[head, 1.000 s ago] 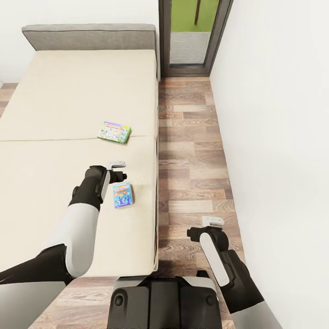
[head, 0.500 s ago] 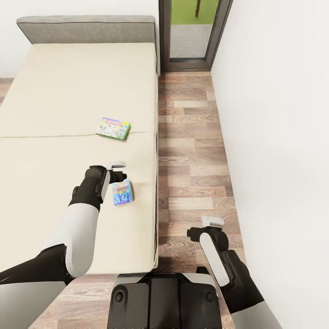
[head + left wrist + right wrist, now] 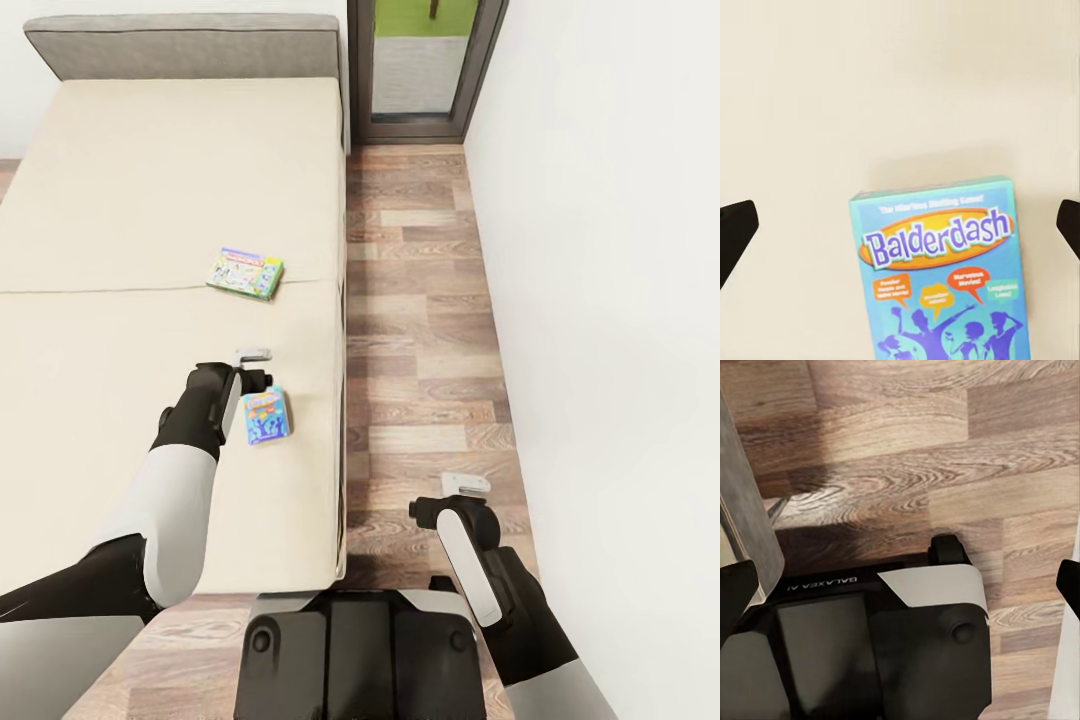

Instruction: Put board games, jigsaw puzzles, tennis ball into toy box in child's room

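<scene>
Two board games lie on the beige bed (image 3: 150, 170). A green-blue Monopoly box (image 3: 245, 273) sits near the mattress seam. A blue Balderdash box (image 3: 267, 415) lies closer to me, near the bed's right edge. My left gripper (image 3: 258, 367) hovers open just above the Balderdash box (image 3: 941, 277), whose top end sits between the wide-spread fingertips (image 3: 735, 232). My right gripper (image 3: 465, 487) hangs open over the wood floor beside the bed, holding nothing. The toy box, table, jigsaw puzzles and tennis ball are out of view.
A grey headboard (image 3: 190, 45) closes the bed's far end. A strip of wood floor (image 3: 420, 320) runs between the bed and the white wall (image 3: 620, 300), ending at a grey-framed window (image 3: 420, 70). My dark base (image 3: 870, 652) sits below the right gripper.
The whole view has shifted, with the bed and boxes sliding up the picture. The Balderdash box now sits closer under my left gripper. The right arm has not moved.
</scene>
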Controlling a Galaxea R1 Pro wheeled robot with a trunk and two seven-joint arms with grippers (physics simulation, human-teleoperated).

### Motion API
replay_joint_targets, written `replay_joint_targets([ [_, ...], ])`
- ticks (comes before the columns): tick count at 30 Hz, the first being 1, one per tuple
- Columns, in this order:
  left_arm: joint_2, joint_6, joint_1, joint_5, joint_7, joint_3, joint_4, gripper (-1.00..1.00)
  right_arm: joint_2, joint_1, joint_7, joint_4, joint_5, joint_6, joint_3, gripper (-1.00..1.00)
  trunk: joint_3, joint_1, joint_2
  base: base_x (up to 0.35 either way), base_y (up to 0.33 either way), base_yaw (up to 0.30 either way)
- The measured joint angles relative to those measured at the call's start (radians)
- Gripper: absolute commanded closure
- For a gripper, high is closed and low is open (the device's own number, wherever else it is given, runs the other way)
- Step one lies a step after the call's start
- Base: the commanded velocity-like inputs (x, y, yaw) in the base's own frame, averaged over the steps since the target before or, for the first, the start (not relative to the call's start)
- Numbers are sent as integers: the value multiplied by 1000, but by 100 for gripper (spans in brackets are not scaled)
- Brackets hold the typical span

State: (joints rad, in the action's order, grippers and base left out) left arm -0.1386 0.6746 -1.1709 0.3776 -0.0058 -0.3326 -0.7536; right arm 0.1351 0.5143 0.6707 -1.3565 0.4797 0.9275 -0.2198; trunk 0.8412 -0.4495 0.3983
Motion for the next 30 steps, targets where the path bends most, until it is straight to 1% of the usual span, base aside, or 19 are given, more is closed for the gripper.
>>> replay_joint_targets([
  [4,0,-32,0,2,36,-2,0,-100,0,0,0,0,0,0,0,-100,7,0,0,0,0,0],
  [10,0,-51,0,1,54,-2,0,-100,0,0,0,0,-1,-2,0,-100,17,0,0,0,0,0],
  [20,0,-62,0,0,56,-2,0,-100,0,0,0,0,-4,-5,0,-100,33,0,0,0,0,0],
  [25,0,-119,0,-1,54,-2,0,-100,0,0,0,0,-5,-7,0,-100,41,0,0,0,0,0],
  [30,-1,-148,0,-1,51,-2,0,-100,-1,0,0,0,-6,-8,0,-100,50,0,0,0,0,0],
])
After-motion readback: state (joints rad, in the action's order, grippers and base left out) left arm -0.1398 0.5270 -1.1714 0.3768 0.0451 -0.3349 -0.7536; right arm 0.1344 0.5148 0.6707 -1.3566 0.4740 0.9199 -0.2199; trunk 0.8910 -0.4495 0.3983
